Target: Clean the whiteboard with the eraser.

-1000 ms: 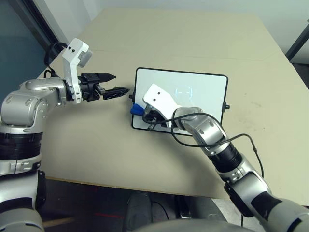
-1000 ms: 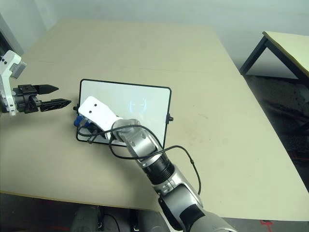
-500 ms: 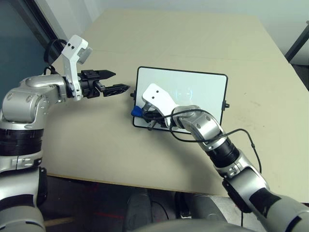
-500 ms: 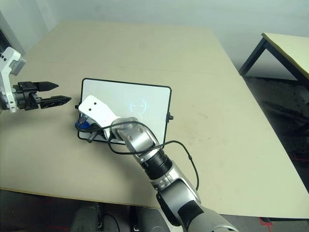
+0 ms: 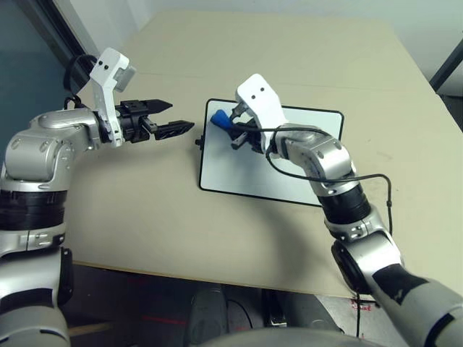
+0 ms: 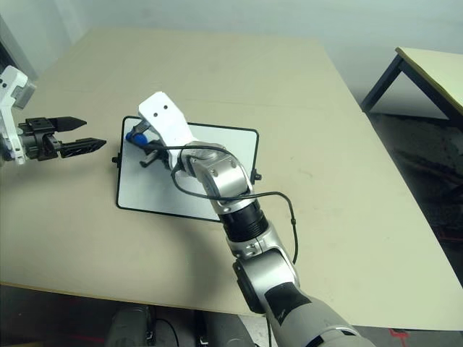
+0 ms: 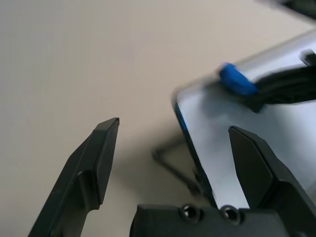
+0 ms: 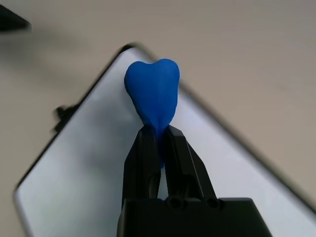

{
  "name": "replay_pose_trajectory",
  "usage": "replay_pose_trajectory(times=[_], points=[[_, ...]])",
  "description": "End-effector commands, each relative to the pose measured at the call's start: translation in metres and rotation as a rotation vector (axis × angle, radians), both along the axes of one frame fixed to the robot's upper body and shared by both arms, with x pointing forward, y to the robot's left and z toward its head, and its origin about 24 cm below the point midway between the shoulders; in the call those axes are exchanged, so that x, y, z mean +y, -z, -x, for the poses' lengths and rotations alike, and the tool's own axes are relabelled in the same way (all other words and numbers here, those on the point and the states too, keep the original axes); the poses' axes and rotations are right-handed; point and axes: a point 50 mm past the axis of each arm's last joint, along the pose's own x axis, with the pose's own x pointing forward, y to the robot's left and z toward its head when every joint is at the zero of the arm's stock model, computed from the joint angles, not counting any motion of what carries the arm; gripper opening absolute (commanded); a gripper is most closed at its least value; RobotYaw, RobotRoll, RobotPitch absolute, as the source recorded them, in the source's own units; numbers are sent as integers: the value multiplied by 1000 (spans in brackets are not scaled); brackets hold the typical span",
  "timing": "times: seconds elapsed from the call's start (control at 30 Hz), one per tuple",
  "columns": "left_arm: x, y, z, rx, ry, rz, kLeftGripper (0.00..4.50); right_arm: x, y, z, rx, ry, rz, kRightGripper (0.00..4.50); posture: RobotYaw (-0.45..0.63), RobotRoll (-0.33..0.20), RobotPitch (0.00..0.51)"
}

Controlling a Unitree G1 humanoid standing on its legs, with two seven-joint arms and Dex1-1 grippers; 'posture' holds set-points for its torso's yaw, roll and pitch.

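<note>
Beige matte tabletop (image 5: 304, 65) carries the scene, with a pale wall behind and a second table's dark leg seen at the far right edge.

Right pincer (image 5: 233, 128) is clamped tight on the eraser (image 5: 220, 120), a small bright blue block, soft-looking and squeezed so its free end bulges past the black fingertips. The block is held over the far left corner of the whiteboard (image 5: 289, 170); whether it touches the surface cannot be told. It points toward the board's left short edge, with most of the white area lying to the right of and nearer than the eraser.

Whiteboard is flat, glossy white, thin black frame, rounded corners, small black tabs on its short sides, long axis running left to right across the tabletop. No pen marks can be made out on the exposed surface; part is hidden under the right arm.

Left pincer (image 5: 168, 119) is spread wide and empty, held level above the tabletop just beside the board's left short edge, pointing at it, not touching.

Judged: the right arm is the working one; the wiping is over and the eraser is being lifted away from the board. The left is held clear of the frame.
</note>
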Motion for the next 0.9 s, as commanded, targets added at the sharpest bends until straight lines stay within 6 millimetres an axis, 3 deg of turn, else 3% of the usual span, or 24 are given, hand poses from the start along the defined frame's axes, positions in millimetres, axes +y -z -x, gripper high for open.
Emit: replay_pose_trajectory(times=[0.03, 0.17, 0.23, 0.3, 0.43, 0.6, 0.9], points=[[18, -10, -5, -173, -142, 71, 4500, -26, -34, -4, -106, 114, -105, 81, -20, 0, 78], [37, -7, -8, -296, -284, 142, 4500, -70, -54, -14, -181, 308, -140, 81, -25, 0, 75], [47, 9, -9, -307, -350, 143, 4500, -102, -50, -20, -161, 429, -112, 81, -32, 0, 69], [54, 32, -10, -281, -407, 153, 4500, -135, -31, -22, -95, 543, -50, 81, -35, 0, 63], [55, 62, -11, -226, -460, 194, 4500, -172, 9, -18, 43, 675, 19, 81, -46, 0, 60], [51, 93, -12, -143, -455, 167, 4500, -190, 53, -7, 212, 742, 87, 81, -58, 0, 61], [28, 121, -16, -41, -396, 190, 4500, -194, 95, 22, 474, 760, 164, 81, -92, 0, 92]])
